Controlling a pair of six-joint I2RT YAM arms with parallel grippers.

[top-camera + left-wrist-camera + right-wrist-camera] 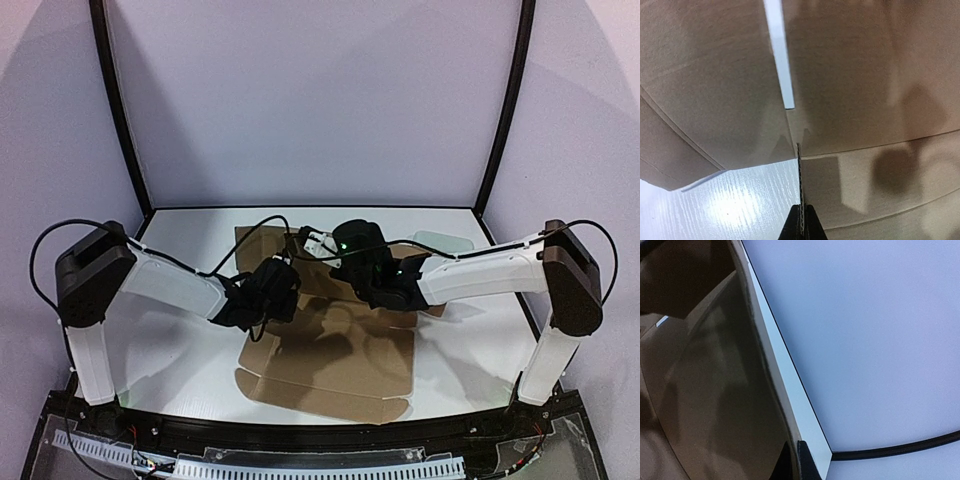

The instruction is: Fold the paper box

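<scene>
Both my jaws are clamped on the paper box (330, 372) lying centrally: left gripper (800, 210) on its thin left edge, right gripper (796, 452) on a raised far flap. A pale translucent object (443, 240) sits far right.

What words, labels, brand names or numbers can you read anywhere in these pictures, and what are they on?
None: no text is readable in any view.
The paper box is plain brown cardboard, unprinted where it shows.
The left arm, right arm, table and backdrop carry no legible label.
</scene>
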